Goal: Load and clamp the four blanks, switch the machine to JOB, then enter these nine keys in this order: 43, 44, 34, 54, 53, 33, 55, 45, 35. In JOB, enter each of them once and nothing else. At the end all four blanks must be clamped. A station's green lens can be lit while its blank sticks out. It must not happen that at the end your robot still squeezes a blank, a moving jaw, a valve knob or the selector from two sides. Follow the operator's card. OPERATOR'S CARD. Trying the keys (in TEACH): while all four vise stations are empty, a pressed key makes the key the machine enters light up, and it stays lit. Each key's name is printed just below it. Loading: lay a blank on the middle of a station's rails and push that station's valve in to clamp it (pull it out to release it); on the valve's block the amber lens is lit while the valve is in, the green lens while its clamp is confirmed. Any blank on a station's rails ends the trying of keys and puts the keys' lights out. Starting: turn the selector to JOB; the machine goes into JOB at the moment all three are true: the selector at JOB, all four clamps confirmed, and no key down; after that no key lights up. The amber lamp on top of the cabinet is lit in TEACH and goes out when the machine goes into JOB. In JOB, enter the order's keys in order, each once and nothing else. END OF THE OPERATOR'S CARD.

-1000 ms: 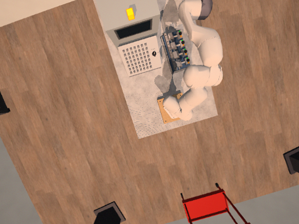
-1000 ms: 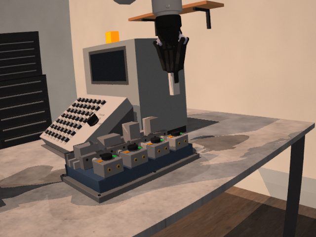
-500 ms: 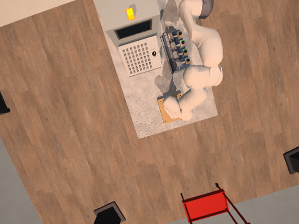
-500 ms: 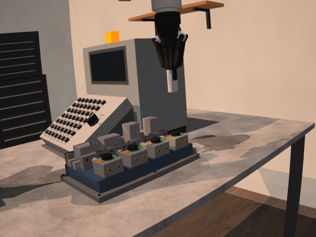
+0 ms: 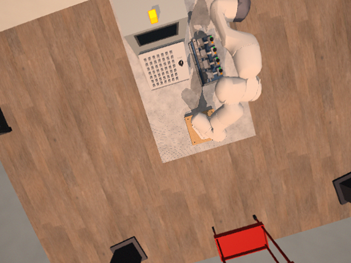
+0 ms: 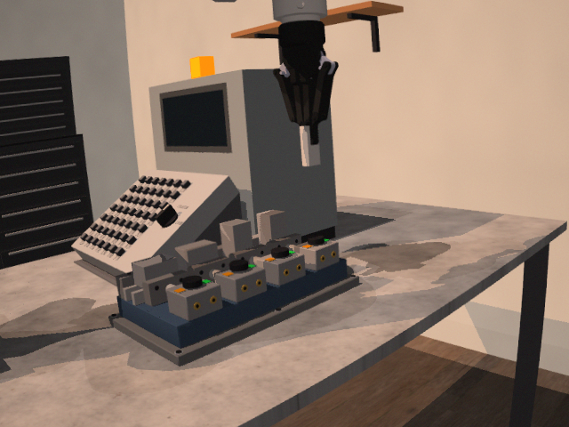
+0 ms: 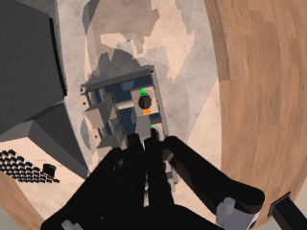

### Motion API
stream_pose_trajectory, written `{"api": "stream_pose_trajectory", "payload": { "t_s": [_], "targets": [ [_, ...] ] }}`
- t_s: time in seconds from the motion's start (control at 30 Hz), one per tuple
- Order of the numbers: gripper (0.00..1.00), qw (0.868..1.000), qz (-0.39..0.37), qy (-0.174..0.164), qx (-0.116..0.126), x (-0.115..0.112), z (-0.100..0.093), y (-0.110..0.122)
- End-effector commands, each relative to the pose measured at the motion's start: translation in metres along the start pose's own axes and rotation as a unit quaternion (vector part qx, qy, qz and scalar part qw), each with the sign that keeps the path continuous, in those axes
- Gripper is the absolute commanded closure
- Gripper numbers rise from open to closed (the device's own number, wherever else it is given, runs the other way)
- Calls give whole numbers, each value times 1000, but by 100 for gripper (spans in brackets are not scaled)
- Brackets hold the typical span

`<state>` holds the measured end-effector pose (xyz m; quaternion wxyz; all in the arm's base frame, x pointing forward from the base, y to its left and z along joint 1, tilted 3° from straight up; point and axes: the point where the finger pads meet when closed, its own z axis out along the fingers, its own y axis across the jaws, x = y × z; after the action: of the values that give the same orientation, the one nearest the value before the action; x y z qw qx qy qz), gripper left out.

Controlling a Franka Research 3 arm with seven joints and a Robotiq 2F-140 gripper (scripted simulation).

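My gripper (image 6: 310,138) (image 7: 145,125) is shut and hangs above the far part of the vise fixture (image 6: 149,317); a pale grey block-like tip (image 6: 308,154) (image 7: 143,126) extends beyond its fingertips. Light grey blocks stand at the stations, one low and wide (image 6: 199,252) and others upright (image 6: 235,233) (image 6: 271,226); I cannot tell blanks from jaws reliably. The black valve knobs (image 6: 192,281) (image 7: 144,102) sit low on their blocks. Amber and green lenses are lit at all four stations. The key panel (image 5: 182,75) (image 6: 206,183) shows no lit key. Selector knob (image 5: 180,62) (image 6: 166,215) position is unclear. The amber lamp (image 5: 153,16) (image 6: 202,67) is lit.
The cabinet (image 5: 142,0) (image 6: 289,183) with a dark screen (image 5: 157,33) (image 6: 195,119) stands behind the key panel. A wooden board (image 5: 189,134) lies near the table's end, partly hidden under the arm. A wall shelf (image 6: 358,13) is behind the gripper.
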<state>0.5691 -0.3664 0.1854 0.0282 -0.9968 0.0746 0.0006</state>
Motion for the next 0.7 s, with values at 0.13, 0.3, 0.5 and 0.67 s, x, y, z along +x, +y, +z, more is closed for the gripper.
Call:
{"api": "stream_pose_trajectory", "payload": {
  "t_s": [0.13,0.3,0.5,0.67],
  "targets": [
    [100,1000,-3,0,1,0,-1,0],
    [100,1000,-3,0,1,0,-1,0],
    [100,1000,-3,0,1,0,-2,0],
    [100,1000,-3,0,1,0,-25,0]
  ]
}}
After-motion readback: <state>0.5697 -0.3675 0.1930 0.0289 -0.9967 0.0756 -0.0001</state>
